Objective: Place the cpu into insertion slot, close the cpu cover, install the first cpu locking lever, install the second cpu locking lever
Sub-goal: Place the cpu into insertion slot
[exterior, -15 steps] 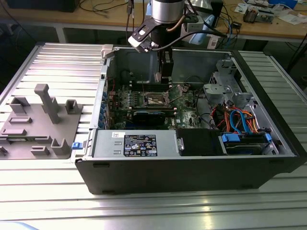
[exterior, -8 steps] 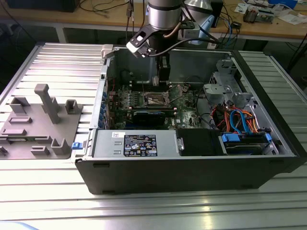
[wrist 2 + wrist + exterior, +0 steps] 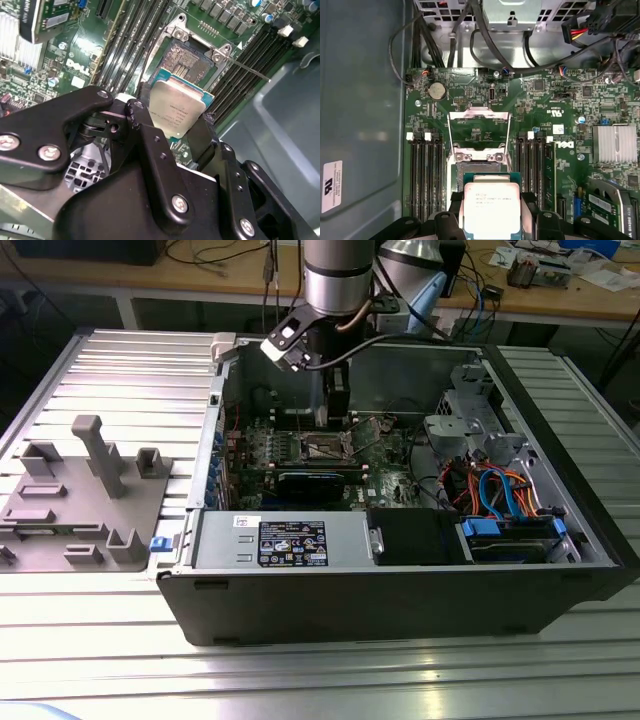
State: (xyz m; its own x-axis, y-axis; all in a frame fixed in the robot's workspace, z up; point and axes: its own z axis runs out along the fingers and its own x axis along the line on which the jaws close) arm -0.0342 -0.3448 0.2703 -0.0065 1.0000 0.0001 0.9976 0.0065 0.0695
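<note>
Jaws are pinched on opposite edges of the cpu (image 3: pixel 178 111), held level over the insertion slot (image 3: pixel 186 61) and partly overlapping it. The gripper (image 3: pixel 335 415) is pointed straight down inside the computer case (image 3: pixel 400 600). The cpu cover (image 3: pixel 479 115) is swung open, and the socket is flanked by memory slots (image 3: pixel 425 175).

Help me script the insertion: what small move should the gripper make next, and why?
Probably ease the cpu down toward the slot: the gripper holds it above the bare slot, and the cover stands open.
</note>
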